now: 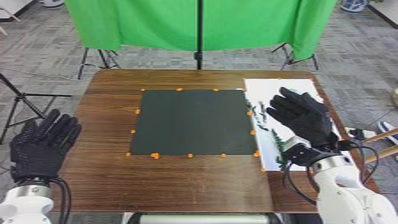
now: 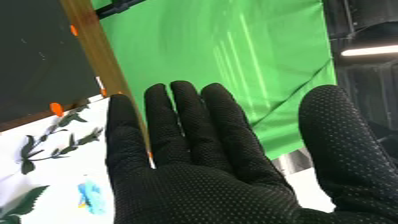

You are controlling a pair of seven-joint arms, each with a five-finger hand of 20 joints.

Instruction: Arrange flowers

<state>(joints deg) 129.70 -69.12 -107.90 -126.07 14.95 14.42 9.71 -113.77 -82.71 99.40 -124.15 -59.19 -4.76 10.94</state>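
Bearings are taken from the dark mat (image 1: 191, 122) on the brown tabletop (image 1: 195, 185), 12 o'clock being away from the robot. The right hand (image 1: 304, 117) is at 3 o'clock, above the white sheet (image 1: 266, 88), and obstructs much of it; its height over the sheet cannot be determined. Its fingers are straight and close together, the thumb held wide. The leafy sprigs (image 2: 27, 166) lie on that sheet at 3 o'clock, partly covered by the hand; whether they are real or printed cannot be established. A blue patch (image 2: 92, 196) near them is too indistinct to identify. The left hand (image 1: 37, 155) is between 8 and 9 o'clock, beside the tabletop's edge, fingers straight and slightly spread.

Orange dabs (image 1: 155, 156) run around the mat's border. Black cables (image 1: 290, 181) loop beside the right wrist. A green cloth (image 1: 142, 25) hangs at 12 o'clock, a black pole (image 1: 200, 30) upright before it. Blue-and-white pots stand on the floor at 11 and 1 o'clock, the latter pot (image 1: 354, 5) cut off by the frame edge.
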